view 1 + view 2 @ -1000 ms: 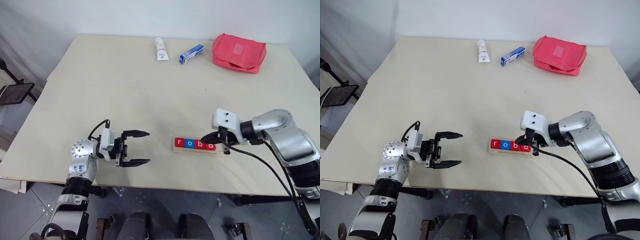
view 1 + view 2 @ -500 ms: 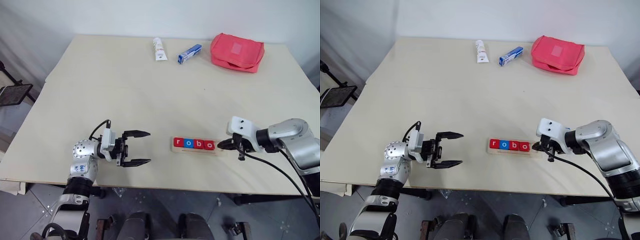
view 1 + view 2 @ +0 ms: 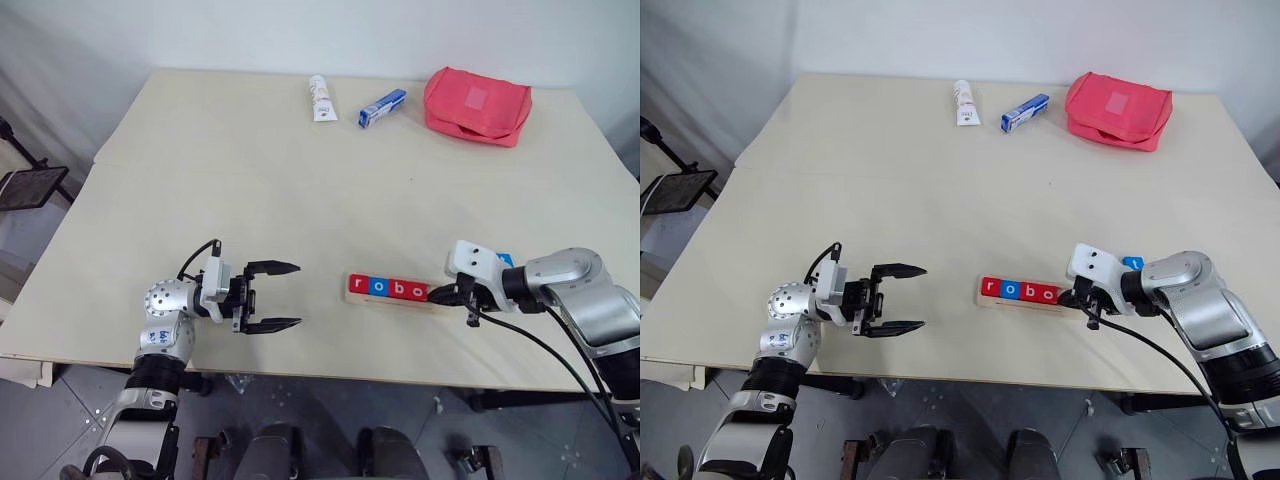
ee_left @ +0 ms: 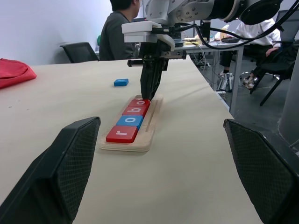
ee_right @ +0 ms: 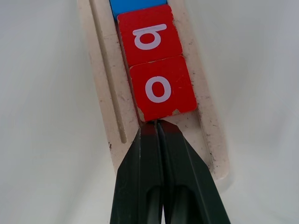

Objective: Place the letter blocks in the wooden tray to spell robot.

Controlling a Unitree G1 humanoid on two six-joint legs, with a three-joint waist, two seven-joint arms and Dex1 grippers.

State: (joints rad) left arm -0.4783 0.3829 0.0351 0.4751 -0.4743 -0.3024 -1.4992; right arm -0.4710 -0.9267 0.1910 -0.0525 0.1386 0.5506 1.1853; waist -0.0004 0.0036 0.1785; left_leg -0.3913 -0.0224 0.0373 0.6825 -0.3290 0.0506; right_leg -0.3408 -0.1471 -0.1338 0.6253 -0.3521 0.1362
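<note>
Since a second ago our right claw [image 5: 156,128] has drawn back from above the tiles to the open end of the wooden tray [image 3: 440,303], and it now sits low with its two black fingers pressed together, empty, tips touching the edge of the last red tile. We read this as a nudge: closed fingers make a narrow pusher that fits inside the groove and can slide the row along without lifting anything. Four of the letter blocks [image 3: 389,288] lie in the tray in a line, red r, blue o, red b, red o, packed toward one end, so one slot at the right claw's end is bare. A fifth small blue tile [image 4: 121,82] lies flat on the bench [image 3: 250,180] beyond the tray, just behind our right wrist; its letter we cannot read, but we judge it to be the missing t. Our left claw [image 3: 272,296] hovers well apart from the tray over the near edge, fingers spread wide and holding nothing, pointed toward the tray as if waiting.
</note>
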